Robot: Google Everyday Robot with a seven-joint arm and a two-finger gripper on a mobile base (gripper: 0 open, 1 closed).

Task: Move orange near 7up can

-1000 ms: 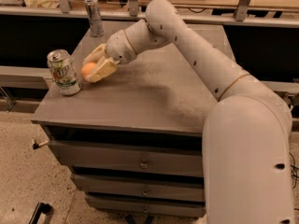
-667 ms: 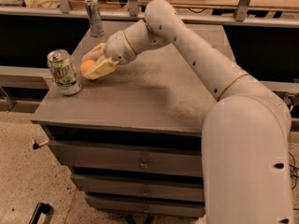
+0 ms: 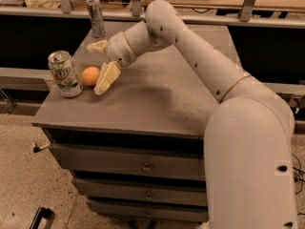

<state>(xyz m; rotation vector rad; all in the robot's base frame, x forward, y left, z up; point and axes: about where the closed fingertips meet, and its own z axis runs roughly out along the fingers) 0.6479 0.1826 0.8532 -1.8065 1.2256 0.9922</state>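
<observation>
Nearest to the camera are the drawers, and above them the grey tabletop where everything sits. Toward its left edge the green can stands upright. The orange rests on the tabletop at the can's three o'clock, just beside it with a narrow gap between them. My pincer hangs just past the fruit, spread wide and holding nothing. From there the orange lies at about eight o'clock, and my lower finger is right against its right side, though I cannot tell whether it touches. The fruit is round, so no axis matters. I judge the placing done, and any retreat should go toward two o'clock, away from fruit and can. Farthest back, at twelve o'clock, stands a slim silver can.
</observation>
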